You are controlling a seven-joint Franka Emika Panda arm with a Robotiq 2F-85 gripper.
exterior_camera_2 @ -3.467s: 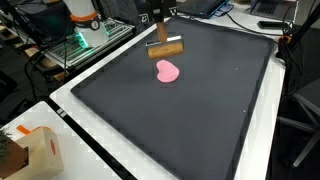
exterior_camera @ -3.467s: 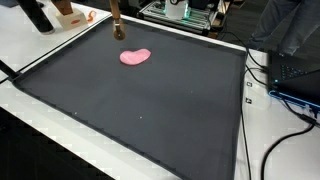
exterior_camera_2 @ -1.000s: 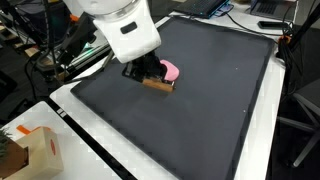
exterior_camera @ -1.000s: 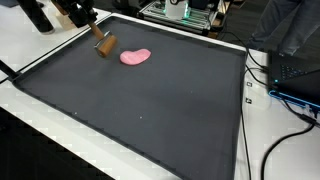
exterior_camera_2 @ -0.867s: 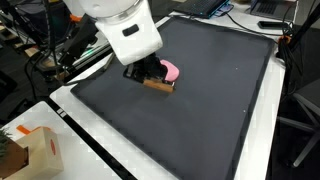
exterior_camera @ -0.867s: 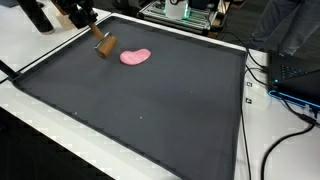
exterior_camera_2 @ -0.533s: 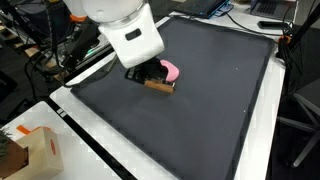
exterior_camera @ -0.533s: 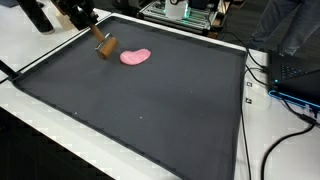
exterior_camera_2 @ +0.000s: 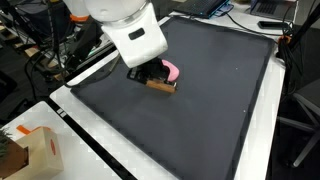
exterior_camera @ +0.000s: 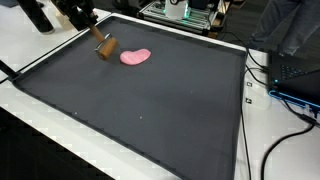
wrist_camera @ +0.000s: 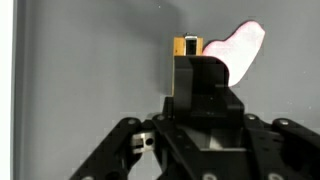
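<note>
My gripper (exterior_camera_2: 147, 73) is shut on the wooden handle of a wooden roller (exterior_camera_2: 160, 86), whose head rests low over the black mat (exterior_camera_2: 215, 110). In an exterior view the roller (exterior_camera: 103, 46) hangs from the gripper (exterior_camera: 91, 29) near the mat's far left corner. A flat pink piece (exterior_camera: 135, 57) (exterior_camera_2: 172, 70) lies on the mat right beside the roller head; it is partly hidden behind the gripper. In the wrist view the gripper (wrist_camera: 200, 88) fills the lower half, with the wooden head (wrist_camera: 185, 45) and the pink piece (wrist_camera: 243, 45) just beyond.
The mat lies on a white table (exterior_camera: 275, 140). Cables and a laptop (exterior_camera: 295, 75) sit along one side. A cardboard box (exterior_camera_2: 30, 150) stands at a table corner. Equipment with green lights (exterior_camera: 185, 10) stands behind the mat's far edge.
Since 3.5 s ago the gripper has come down and moved the roller from the mat's far edge to beside the pink piece. Over the last second it has barely shifted. The pink piece has not moved.
</note>
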